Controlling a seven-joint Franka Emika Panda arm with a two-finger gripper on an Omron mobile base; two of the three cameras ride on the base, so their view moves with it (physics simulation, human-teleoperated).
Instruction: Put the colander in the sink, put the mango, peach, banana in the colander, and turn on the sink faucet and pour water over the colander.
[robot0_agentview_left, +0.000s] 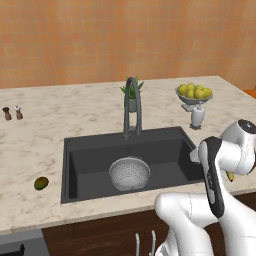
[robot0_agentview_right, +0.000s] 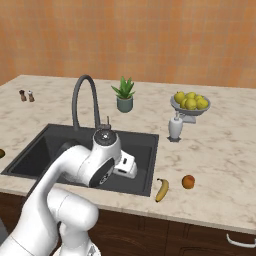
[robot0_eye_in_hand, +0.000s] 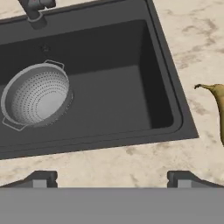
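The silver perforated colander (robot0_agentview_left: 129, 173) (robot0_eye_in_hand: 37, 96) sits upright and empty on the floor of the dark sink (robot0_agentview_left: 70, 145) (robot0_eye_in_hand: 131, 100). On the counter left of the sink lies the olive mango (robot0_agentview_left: 41, 183). To the right of the sink, near the counter's front edge, the yellow banana (robot0_agentview_right: 162, 189) (robot0_eye_in_hand: 218, 105) and the orange peach (robot0_agentview_right: 188, 182) lie side by side. The dark gooseneck faucet (robot0_agentview_left: 132, 107) (robot0_agentview_right: 84, 100) stands behind the basin with no water running. My gripper (robot0_eye_in_hand: 113, 179) hovers over the sink's front right rim, open, nothing between its fingers.
A grey pedestal bowl of yellow fruit (robot0_agentview_left: 194, 92) (robot0_agentview_right: 190, 102) and a white soap dispenser (robot0_agentview_left: 198, 116) (robot0_agentview_right: 175, 127) stand at the back right. A small potted plant (robot0_agentview_right: 124, 95) is behind the faucet. Salt and pepper shakers (robot0_agentview_left: 12, 113) stand far left.
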